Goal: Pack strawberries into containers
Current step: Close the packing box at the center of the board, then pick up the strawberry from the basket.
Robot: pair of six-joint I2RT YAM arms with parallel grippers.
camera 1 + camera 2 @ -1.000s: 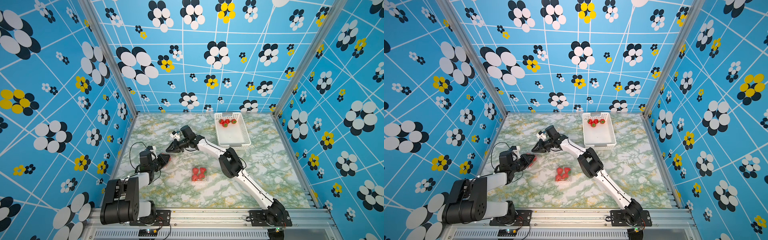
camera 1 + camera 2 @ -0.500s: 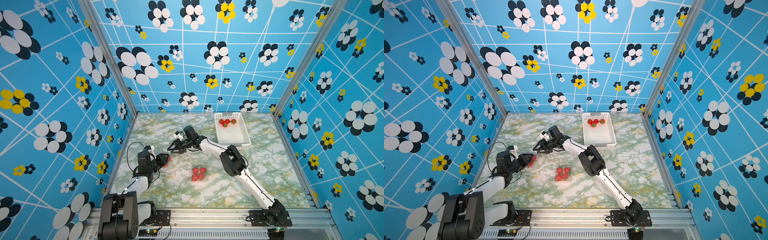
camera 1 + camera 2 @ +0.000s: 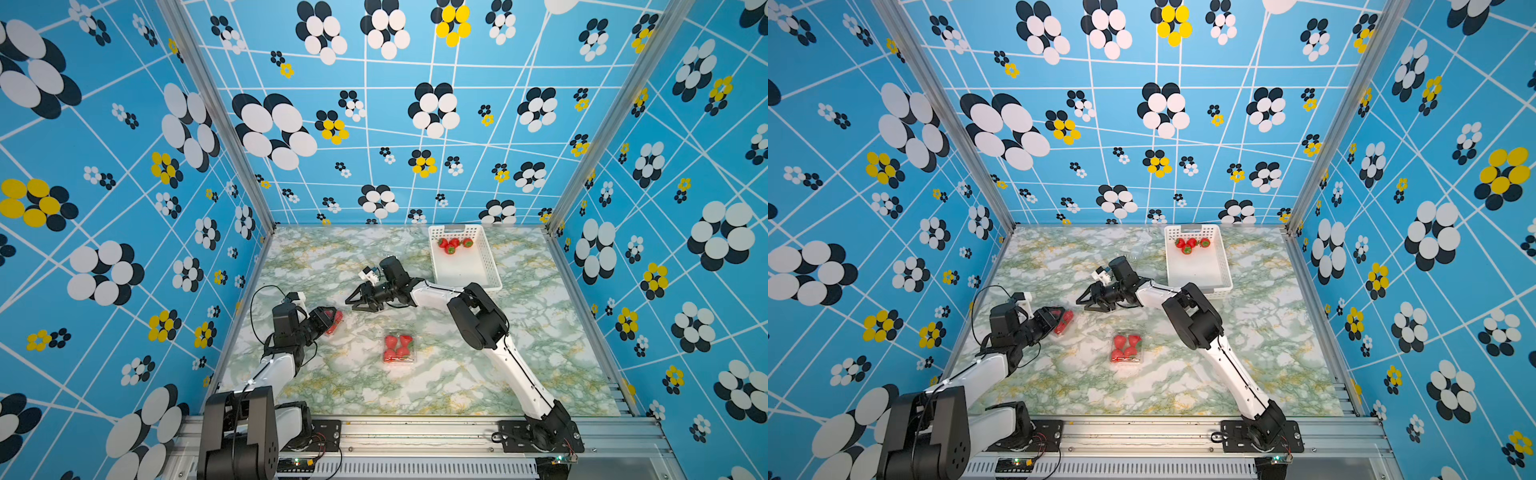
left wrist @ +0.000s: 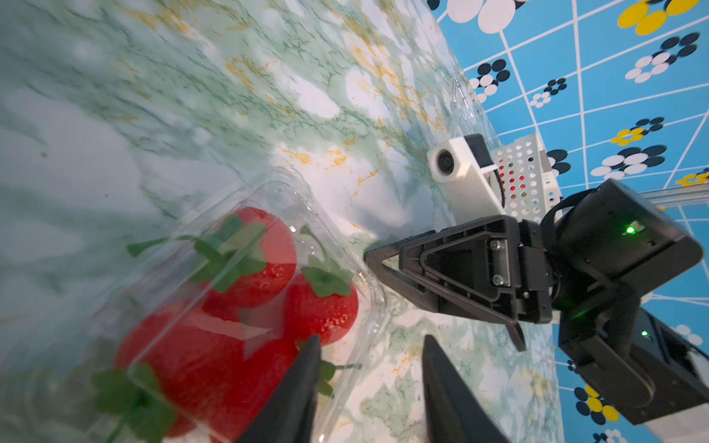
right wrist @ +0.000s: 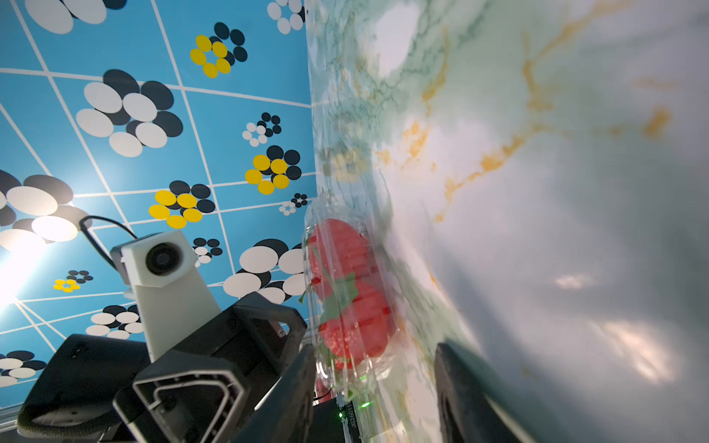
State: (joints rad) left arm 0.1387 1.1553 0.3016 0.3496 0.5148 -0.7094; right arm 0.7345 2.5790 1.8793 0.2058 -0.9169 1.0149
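Observation:
A clear container (image 3: pixel 335 322) (image 4: pixel 360 291) with several strawberries (image 4: pixel 322 310) sits near the table's left side. My left gripper (image 3: pixel 328 321) (image 4: pixel 371 339) is open at it, with one finger over its rim and the other outside, pinching nothing. My right gripper (image 3: pixel 351 304) (image 5: pixel 374 351) is open a little behind the same container (image 5: pixel 345 307), apart from it. A second container (image 3: pixel 399 348) (image 3: pixel 1126 348) with several strawberries stands mid-table. More strawberries (image 3: pixel 453 244) lie in the white basket (image 3: pixel 434 266).
The white perforated basket (image 3: pixel 1225 270) stands at the back right, next to the right arm's forearm. A faint clear empty container (image 4: pixel 462 103) lies on the table behind the grippers. The left wall runs close beside the left arm.
Both grippers' jaws have opened. The left gripper has let go of the left container, which stays where it was. The left arm has drawn back a little.

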